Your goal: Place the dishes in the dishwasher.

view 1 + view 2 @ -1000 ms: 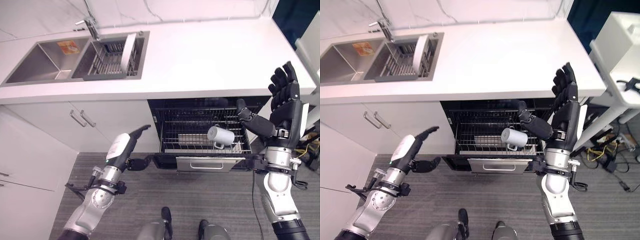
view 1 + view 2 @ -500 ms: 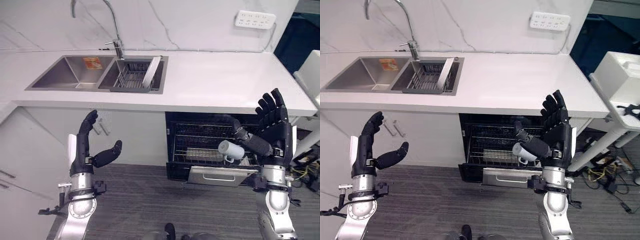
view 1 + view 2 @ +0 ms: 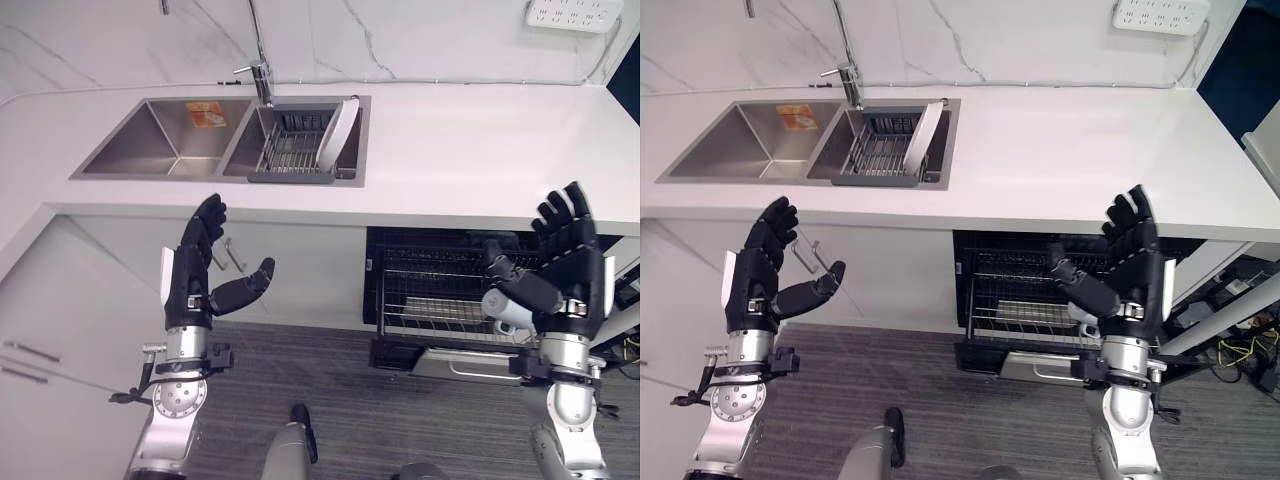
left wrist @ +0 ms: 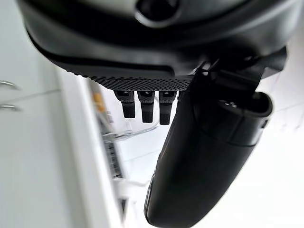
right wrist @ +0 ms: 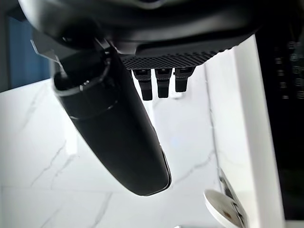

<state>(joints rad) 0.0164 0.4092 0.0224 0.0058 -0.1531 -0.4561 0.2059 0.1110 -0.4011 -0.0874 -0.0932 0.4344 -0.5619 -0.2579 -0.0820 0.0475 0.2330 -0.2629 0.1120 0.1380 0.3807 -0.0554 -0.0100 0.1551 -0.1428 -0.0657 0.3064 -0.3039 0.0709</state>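
Observation:
A white plate (image 3: 338,135) stands on edge in the dark dish rack (image 3: 295,150) inside the right sink basin. Under the counter the dishwasher (image 3: 440,300) is open, its wire rack pulled out. A white mug (image 3: 503,308) lies on its side in that rack, partly hidden behind my right thumb. My right hand (image 3: 567,262) is held upright in front of the dishwasher, fingers straight and spread, holding nothing. My left hand (image 3: 198,268) is raised upright before the cabinet below the sink, also open and empty. Its straight fingers (image 4: 145,104) also show in the left wrist view.
The left sink basin (image 3: 160,150) holds a small orange-and-white item (image 3: 205,113). A tap (image 3: 262,60) rises behind the sink. White countertop (image 3: 480,140) stretches to the right. Cabinet handles (image 3: 232,255) sit just past my left hand. Grey carpet (image 3: 330,400) lies below.
The camera has shifted, so the whole scene sits differently. My left hand rose from low and tilted to upright and open. The right hand stays upright and open.

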